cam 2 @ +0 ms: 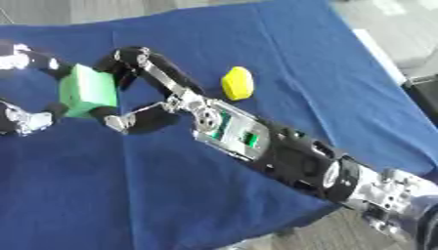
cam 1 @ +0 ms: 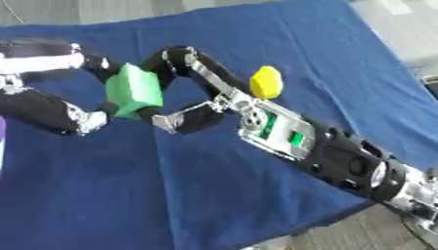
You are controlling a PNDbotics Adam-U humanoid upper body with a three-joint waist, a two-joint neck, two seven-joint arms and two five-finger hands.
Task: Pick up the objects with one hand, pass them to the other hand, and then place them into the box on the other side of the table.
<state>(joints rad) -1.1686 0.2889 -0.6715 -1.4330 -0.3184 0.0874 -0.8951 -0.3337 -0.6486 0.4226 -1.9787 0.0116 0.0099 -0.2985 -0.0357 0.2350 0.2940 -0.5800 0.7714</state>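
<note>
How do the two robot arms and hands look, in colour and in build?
Both are mostly black with silver metal joints. The right hand has black fingers on a silver frame, and its wrist shows a silver housing with small green parts inside. The forearm behind it is black with round silver joints. The left hand is black with silver and white sections.

- A deep blue cloth (cam 1: 256,195) covers the table and fills most of the view, lying askew, with soft creases across it.
- Past the cloth's far edge a pale grey floor (cam 2: 102,10) shows along the top.
- At the upper right, more light grey floor (cam 1: 402,29) sits beside the table's long edge.
- Below the near edge, a strip of grey-brown floor (cam 1: 359,237) shows.
- The light is even and soft, with no hard shadows.
</note>
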